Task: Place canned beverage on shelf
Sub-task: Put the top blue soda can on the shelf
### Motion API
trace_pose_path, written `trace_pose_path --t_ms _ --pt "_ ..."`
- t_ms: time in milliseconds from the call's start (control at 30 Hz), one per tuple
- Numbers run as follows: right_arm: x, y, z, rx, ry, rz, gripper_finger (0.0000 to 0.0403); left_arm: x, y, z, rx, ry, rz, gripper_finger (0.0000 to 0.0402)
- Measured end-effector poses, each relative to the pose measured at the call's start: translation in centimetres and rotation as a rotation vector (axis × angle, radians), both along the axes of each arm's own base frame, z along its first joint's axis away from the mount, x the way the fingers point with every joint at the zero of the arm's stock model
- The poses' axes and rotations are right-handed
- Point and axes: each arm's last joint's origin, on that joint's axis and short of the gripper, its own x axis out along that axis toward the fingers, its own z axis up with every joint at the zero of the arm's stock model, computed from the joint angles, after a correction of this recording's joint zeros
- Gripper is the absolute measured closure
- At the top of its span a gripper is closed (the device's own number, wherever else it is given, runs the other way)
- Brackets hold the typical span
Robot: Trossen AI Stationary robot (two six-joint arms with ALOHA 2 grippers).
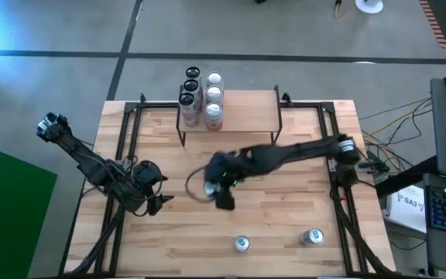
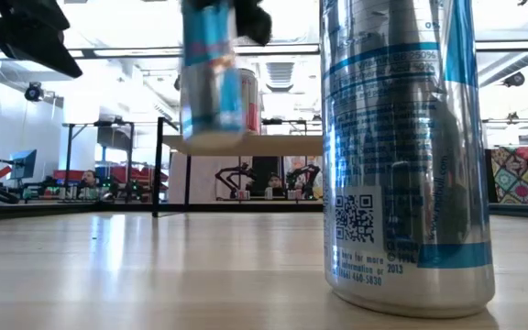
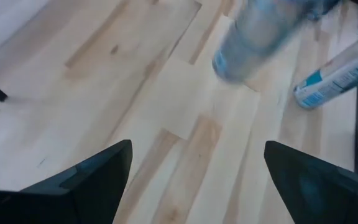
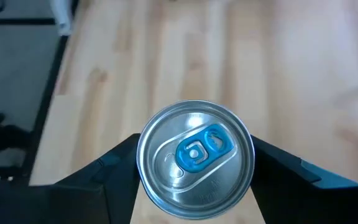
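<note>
Silver can (image 4: 195, 159) betw. R gripper (image 4: 195, 163) jaws

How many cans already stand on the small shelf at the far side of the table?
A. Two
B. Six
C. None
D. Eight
B: the high view shows six cans clustered at the left end of the shelf, while the right claw holds another can over the table.

We are holding a can (image 2: 216, 78) in the air, left of the big near can (image 2: 407, 156), before the shelf (image 2: 246, 145).
</note>
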Motion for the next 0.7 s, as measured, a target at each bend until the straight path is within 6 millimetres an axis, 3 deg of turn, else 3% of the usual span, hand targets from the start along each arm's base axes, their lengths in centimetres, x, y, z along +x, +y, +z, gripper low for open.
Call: trace_pose_path --t_ms 233,333,533,700 --pt "-6.1 -6.3 7.8 -0.04 -0.095 -0.213 0.0164 0.5 -0.1 -0.3 0.042 -0.035 0.079 0.005" --pt "-8.7 -9.9 9.9 -0.069 -0.119 -0.312 0.0162 0.8 -0.3 -0.5 0.05 -0.047 0.098 0.005" --pt "-12.0 -17.7 11.6 -0.136 -0.171 -0.49 0.0159 1.0 -0.4 -0.7 0.033 -0.046 0.121 0.005" --pt "-12.7 -24.2 10.6 -0.139 -0.199 -0.583 0.0161 1.2 -0.5 -0.9 0.01 -0.046 0.151 0.005"
